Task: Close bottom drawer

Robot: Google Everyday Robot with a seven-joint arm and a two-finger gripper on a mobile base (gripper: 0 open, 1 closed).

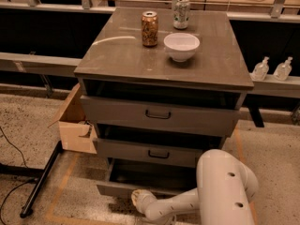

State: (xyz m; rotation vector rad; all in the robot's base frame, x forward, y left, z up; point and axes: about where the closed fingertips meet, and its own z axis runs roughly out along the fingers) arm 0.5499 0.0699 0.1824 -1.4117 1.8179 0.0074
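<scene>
One tool (138,199) (white) at bottom drawer (115,189)

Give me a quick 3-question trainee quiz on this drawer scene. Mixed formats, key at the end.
1. True or false: the bottom drawer is fully shut.
2. How many drink cans stand on the cabinet top with the white bowl?
3. Where is the gripper?
A. Over the white bowl
B. Low, at the bottom drawer's front panel
C. At the cabinet top's left edge

Key: 1 false, it stands pulled out. 2 two. 3 B.
</scene>
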